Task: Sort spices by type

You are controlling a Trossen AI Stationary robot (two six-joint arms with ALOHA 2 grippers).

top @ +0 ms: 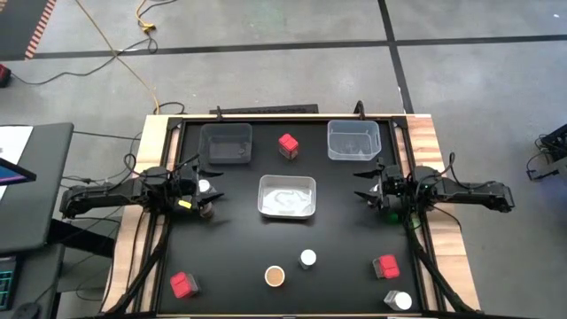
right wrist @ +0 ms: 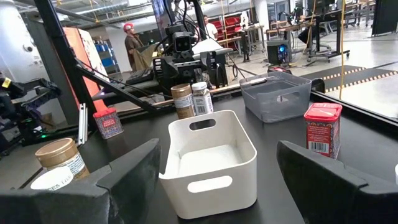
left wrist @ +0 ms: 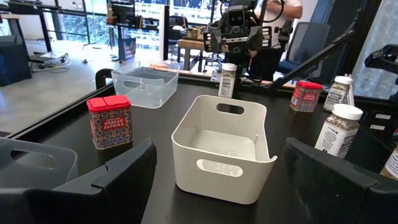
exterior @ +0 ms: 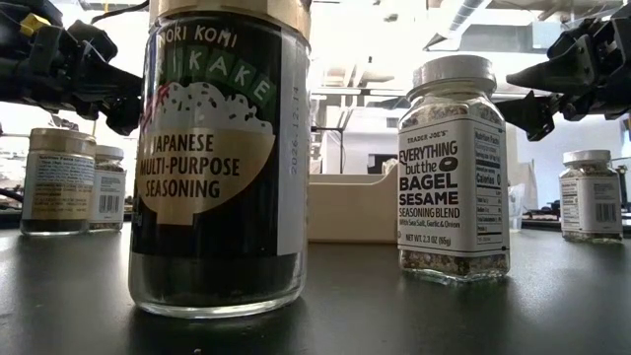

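1. My left gripper (top: 213, 197) hovers at the left side of the black surface (top: 337, 226), its jaws apart and holding nothing
2. My right gripper (top: 361, 189) hovers at the right side of the surface, facing the left one across the middle, its jaws wide apart and empty too
3. Between my two grippers sits a white bin (top: 287, 197), empty, with cut-out handles
4. At the far edge stand two clear trays: a darker one (top: 226, 144) on the left and a lighter one (top: 353, 140) on the right
5. A red paprika tin (top: 287, 144) stands between those two trays, behind the white bin
6. Just beside my left gripper are a white-lidded jar (top: 205, 187) and a brown-topped jar (top: 207, 211)
7. Near the front edge, a second brown-topped jar (top: 275, 276) stands close to a white-lidded bagel seasoning jar (top: 307, 258)
8. A red tin (top: 183, 284) sits at the front left corner
9. At the front right, another red tin (top: 385, 267) stands near a white-lidded jar (top: 400, 301), which is at the very edge
10. A further white-lidded jar (left wrist: 228, 79) stands right by my right gripper
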